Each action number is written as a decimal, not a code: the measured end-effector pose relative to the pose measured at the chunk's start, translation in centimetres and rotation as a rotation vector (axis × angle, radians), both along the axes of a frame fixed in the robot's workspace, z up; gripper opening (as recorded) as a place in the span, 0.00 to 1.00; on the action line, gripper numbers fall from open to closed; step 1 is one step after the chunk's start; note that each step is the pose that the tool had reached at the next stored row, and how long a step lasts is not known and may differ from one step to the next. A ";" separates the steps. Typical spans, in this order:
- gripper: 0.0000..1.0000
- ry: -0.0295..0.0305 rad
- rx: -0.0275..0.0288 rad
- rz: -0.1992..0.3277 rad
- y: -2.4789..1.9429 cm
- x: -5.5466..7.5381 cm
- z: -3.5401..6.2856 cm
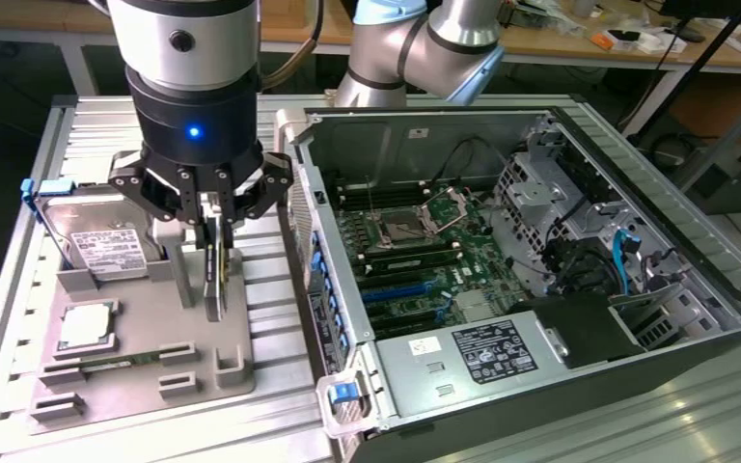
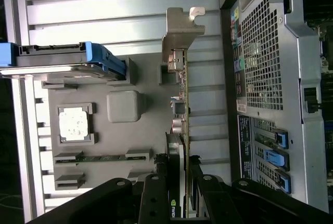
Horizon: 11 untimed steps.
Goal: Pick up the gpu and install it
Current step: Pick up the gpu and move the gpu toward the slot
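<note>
The gpu point(image 1: 215, 265), a thin flat black expansion card with a silver metal bracket at one end, stands on edge above the grey moulded tray point(image 1: 139, 386). The black gripper point(image 1: 216, 227) clamps the card's upper edge between narrowed fingers. Contact between the card's lower edge and the tray cannot be confirmed. On the tray lie a silver hard drive with blue handles point(image 1: 94, 236) and a slim green memory stick point(image 1: 107, 364). An open metal computer case point(image 1: 397, 135) lies just beside the tray, on the exterior view's right.
</note>
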State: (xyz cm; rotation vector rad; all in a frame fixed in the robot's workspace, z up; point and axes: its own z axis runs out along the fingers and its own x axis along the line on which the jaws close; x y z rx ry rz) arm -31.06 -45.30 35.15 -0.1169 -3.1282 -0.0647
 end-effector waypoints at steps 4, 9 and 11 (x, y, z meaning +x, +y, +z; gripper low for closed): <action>0.27 0.0000 -0.0008 0.000 0.00 0.0 0.11; 0.27 0.0001 -0.0017 -0.001 0.00 0.0 0.22; 0.27 0.0001 -0.0020 -0.001 0.00 0.0 0.27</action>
